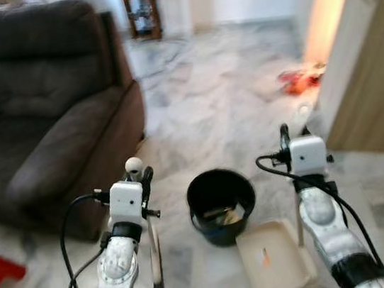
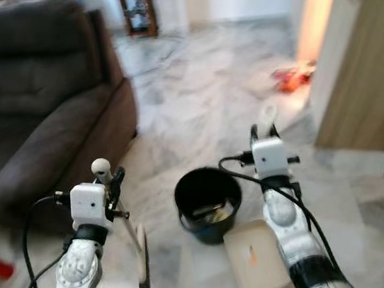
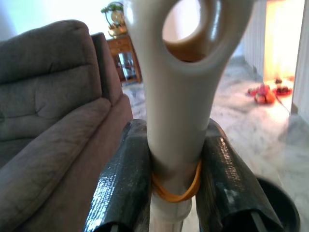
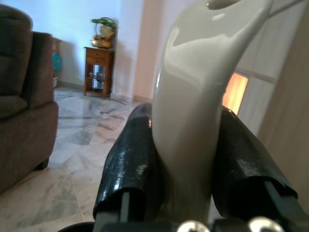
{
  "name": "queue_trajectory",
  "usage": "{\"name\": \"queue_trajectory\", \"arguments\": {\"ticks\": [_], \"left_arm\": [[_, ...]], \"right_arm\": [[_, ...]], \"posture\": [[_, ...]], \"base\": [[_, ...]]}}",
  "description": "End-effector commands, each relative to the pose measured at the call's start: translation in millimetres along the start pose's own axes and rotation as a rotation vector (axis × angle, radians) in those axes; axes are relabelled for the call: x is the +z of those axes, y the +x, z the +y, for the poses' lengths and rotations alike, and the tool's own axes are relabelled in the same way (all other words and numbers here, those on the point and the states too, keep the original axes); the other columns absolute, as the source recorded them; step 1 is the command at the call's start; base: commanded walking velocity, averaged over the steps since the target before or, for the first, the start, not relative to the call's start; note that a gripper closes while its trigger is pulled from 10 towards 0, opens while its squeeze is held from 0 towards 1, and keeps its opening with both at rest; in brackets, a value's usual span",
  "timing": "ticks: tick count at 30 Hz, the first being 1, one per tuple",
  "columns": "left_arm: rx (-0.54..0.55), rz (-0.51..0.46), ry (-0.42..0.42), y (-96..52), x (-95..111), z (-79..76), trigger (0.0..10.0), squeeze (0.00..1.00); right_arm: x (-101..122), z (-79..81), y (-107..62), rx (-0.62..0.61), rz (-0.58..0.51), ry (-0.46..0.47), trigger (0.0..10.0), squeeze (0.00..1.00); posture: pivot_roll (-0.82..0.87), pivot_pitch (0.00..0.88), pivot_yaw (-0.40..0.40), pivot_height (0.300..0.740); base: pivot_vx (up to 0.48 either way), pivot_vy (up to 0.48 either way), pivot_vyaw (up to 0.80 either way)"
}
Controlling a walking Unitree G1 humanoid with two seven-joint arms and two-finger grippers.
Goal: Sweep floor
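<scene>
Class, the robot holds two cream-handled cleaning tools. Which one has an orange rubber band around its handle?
The brush in the left hand: an orange rubber band circles its handle at the fingers. The dustpan handle in the right hand is bare.

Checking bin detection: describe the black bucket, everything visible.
The black bucket is round, open-topped, and looks like plastic. It stands upright on the pale marble floor between the two arms, ahead of the cream dustpan, whose far edge lies close to the bucket's base. Some debris lies inside at the bottom, too blurred to identify. Neither gripper touches it.
</scene>
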State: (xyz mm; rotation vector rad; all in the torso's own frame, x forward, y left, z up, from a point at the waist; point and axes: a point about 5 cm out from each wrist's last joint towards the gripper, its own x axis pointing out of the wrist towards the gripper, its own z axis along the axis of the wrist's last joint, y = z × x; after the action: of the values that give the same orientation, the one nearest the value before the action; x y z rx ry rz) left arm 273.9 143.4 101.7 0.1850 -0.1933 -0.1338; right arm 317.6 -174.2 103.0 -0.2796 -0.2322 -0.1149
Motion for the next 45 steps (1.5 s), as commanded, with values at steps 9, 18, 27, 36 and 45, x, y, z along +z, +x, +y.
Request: {"name": "queue_trajectory", "arguments": {"ticks": [9,18,27,36,45], "left_arm": [[0.008,-0.053,0.013,6.9,10.0,3.9,10.0,0.00],[0.011,-0.041,0.021,7.5,7.8,3.5,10.0,0.00],[0.009,-0.036,0.023,8.7,6.6,3.5,10.0,0.00],[0.011,-0.032,0.037,9.7,6.1,3.0,10.0,0.00],[0.029,-0.030,0.055,12.1,6.0,5.1,10.0,0.00]], "right_arm": [[11.0,2.9,7.1,0.003,-0.052,0.025,10.0,0.00],[10.0,3.3,6.7,0.006,-0.046,0.035,10.0,0.00],[8.7,8.5,5.7,0.018,-0.033,0.048,10.0,0.00],[8.3,8.3,5.8,0.020,-0.030,0.047,10.0,0.00],[8.2,10.1,7.0,0.026,-0.023,0.044,10.0,0.00]], "posture": [[0.14,0.000,0.027,0.740],[0.14,0.000,0.025,0.740],[0.14,0.000,0.026,0.740],[0.13,0.000,0.026,0.740],[0.14,0.000,0.024,0.740]], "base": [[-0.238,0.000,0.00],[0.000,0.000,0.00],[0.000,0.000,-0.58],[0.000,0.000,-0.80],[0.000,-0.236,-0.80]]}}
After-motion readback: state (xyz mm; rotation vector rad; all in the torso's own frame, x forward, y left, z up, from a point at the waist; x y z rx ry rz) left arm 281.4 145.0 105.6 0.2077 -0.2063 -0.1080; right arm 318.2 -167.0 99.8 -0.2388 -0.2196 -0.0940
